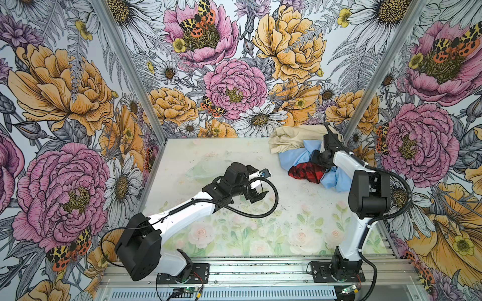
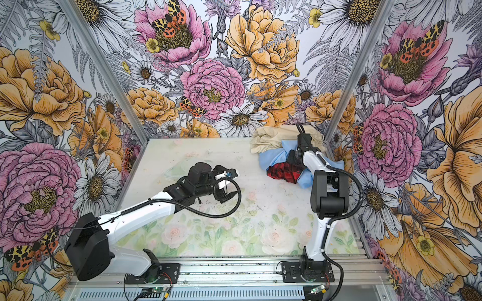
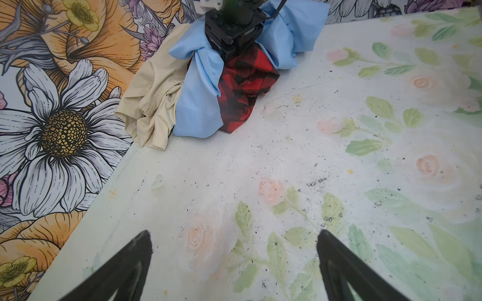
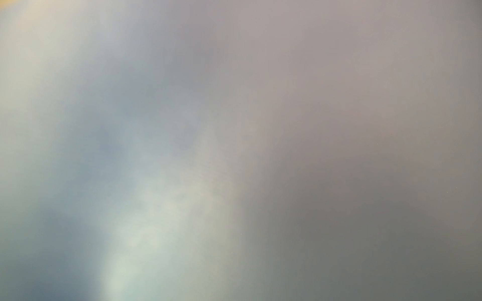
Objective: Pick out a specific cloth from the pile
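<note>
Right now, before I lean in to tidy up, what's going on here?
The right gripper sits buried in the pile at the far corner of the table, just where the checked cloth pokes out between folds of the blue cloth. Its fingers are hidden, so I can't tell whether it has a grip. The left gripper hovers open over the table, apart from the pile.
</note>
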Controlling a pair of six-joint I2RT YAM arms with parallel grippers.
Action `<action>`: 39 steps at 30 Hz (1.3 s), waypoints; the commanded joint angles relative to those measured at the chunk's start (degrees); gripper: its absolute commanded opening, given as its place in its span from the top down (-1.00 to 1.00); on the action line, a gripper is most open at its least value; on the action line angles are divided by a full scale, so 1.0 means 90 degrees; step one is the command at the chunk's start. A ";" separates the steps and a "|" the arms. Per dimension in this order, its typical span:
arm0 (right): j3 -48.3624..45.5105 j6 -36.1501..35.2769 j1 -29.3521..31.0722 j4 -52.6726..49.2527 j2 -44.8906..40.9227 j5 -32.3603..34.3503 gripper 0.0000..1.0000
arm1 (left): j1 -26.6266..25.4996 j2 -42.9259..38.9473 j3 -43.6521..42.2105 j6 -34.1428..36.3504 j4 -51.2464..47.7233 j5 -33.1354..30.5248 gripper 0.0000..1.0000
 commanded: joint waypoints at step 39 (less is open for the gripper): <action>-0.2794 0.0591 0.1588 0.0965 -0.1926 0.2640 -0.10 | -0.0259 -0.0011 0.0198 0.0247 -0.0203 -0.0250 -0.97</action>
